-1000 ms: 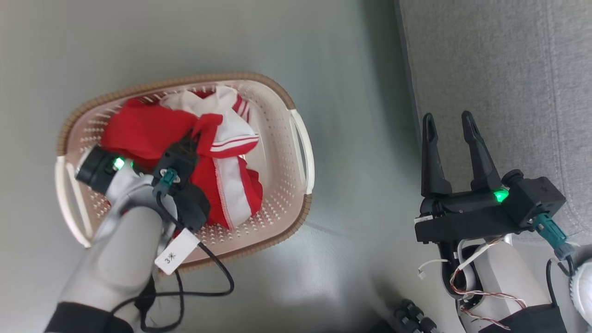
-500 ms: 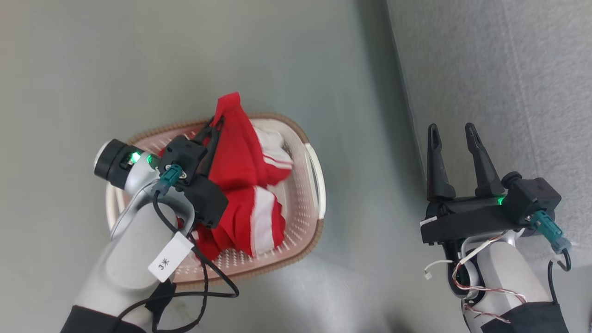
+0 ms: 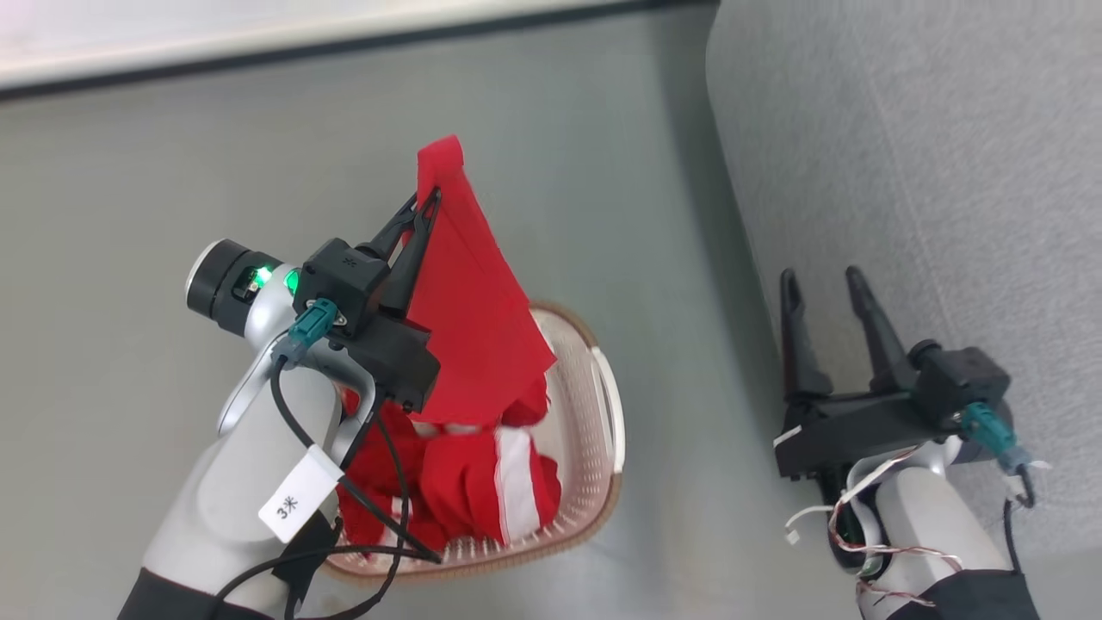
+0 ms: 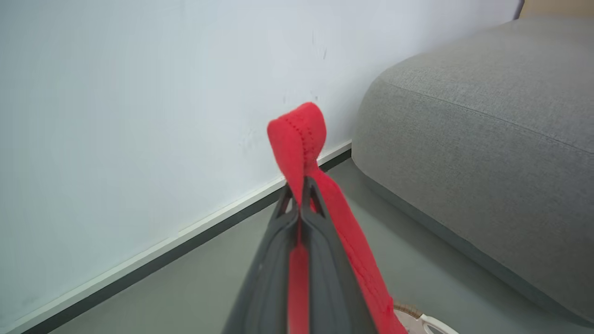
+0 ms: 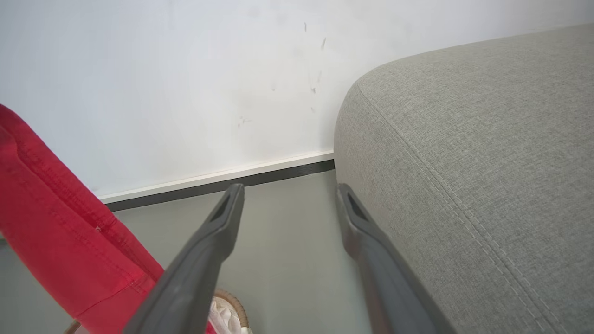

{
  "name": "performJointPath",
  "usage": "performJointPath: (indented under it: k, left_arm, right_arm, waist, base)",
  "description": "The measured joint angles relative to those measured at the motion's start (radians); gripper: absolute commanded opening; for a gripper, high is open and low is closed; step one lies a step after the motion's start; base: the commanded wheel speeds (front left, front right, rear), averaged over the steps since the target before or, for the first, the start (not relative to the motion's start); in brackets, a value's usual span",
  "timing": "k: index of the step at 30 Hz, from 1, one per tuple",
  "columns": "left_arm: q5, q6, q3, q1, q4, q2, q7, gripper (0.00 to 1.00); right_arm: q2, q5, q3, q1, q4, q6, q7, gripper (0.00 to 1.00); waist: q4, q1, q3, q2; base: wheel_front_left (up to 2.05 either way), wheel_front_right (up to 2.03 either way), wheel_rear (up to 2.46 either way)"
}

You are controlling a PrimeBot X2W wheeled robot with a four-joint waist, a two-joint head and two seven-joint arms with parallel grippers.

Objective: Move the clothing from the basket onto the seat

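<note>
The grey woven seat (image 3: pixel 904 155) is seen along the right side of the head view, with its rounded corner turned toward a pale wall (image 4: pixel 139 116) that is edged at the bottom by a white and dark skirting strip (image 5: pixel 218 181). A smooth grey-green floor (image 3: pixel 172 172) is spread beside the seat, and the cream perforated basket (image 3: pixel 575 405) with its brown rim is set on it, near the seat's edge but apart from it. The clothing (image 3: pixel 473 301) is found in two places. One plain red piece is drawn up out of the basket into a taut triangular sheet, its lower edge hanging over the basket, while the rest is left as a crumpled red heap with a white stripe inside the basket. The left gripper (image 3: pixel 428 200) is raised above the basket, and its two dark fingers are pressed together on a fold at the top of that red piece, a small loop of fabric being pushed out past the tips in the left wrist view. The right gripper (image 3: pixel 820 275) is held over the floor at the seat's near edge, its fingers spread apart with nothing between them. A small white paper tag (image 3: pixel 291 501) is tied to the left forearm.
</note>
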Motion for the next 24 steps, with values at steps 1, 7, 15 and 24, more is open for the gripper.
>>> performJointPath:
  k: [1,7,15,24]
  left_arm:
    - [-0.005,0.0,-0.003,0.0,-0.004,0.002,0.0,0.0]
    - [-0.053,0.0,-0.034,0.005,-0.026,0.016,0.0,0.0]
    - [-0.115,-0.001,-0.079,0.005,-0.039,0.047,0.0,0.0]
    - [-0.175,-0.007,-0.12,0.008,-0.053,0.043,0.0,0.0]
  right_arm:
    - [0.0,0.0,0.007,0.0,0.009,0.0,0.0,1.0]
    - [0.0,0.009,0.038,0.003,0.052,0.009,0.0,1.0]
    - [0.0,0.008,0.035,0.057,0.106,0.021,0.0,1.0]
    - [-0.002,-0.006,0.067,0.087,0.139,0.064,0.0,1.0]
  waist:
    - [0.002,0.0,-0.015,-0.0001]
    - [0.006,0.0001,-0.105,0.0]
    - [0.003,0.0,-0.226,0.0]
    - [0.001,0.0001,-0.36,0.0]
  base:
    - [0.0,0.0,0.0]
    - [0.0,0.0,0.0]
    - [0.0,0.0,0.0]
    - [0.0,0.0,0.0]
